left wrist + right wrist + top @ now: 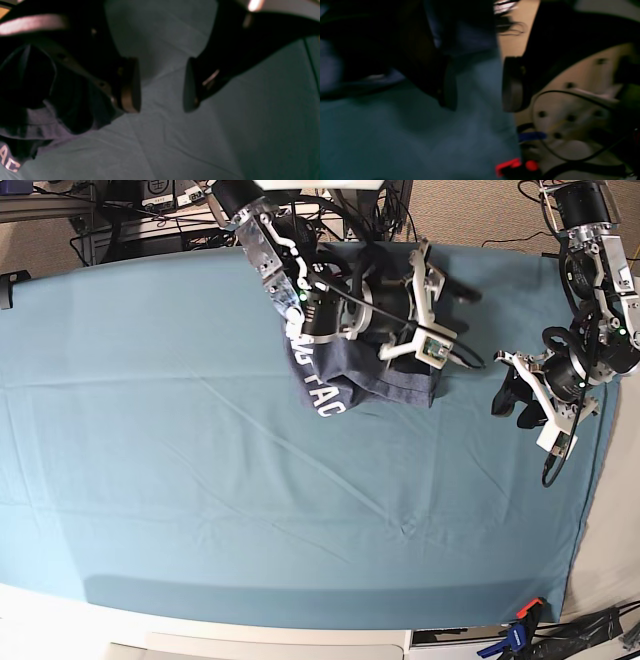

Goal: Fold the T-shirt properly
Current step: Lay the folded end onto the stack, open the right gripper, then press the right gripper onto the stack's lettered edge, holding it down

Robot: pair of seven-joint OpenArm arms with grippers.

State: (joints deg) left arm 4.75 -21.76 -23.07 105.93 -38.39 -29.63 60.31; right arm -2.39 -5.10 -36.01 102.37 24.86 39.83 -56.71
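On the far centre of the teal table cloth (pixel 200 500), the T-shirt (pixel 350 385) is lying as a loose crumpled heap, lettering showing; right gripper (pixel 425 300) is hovering over it, jaws spread; left gripper (pixel 515 395), at the right, is gaping empty. Folding is looking far from complete.

- The left gripper (pixel 162 85) has its jaws well apart and holds nothing.
- The right gripper (pixel 478 83) also has its jaws spread wide, with nothing between them.
- In the base view the two arms are well apart.
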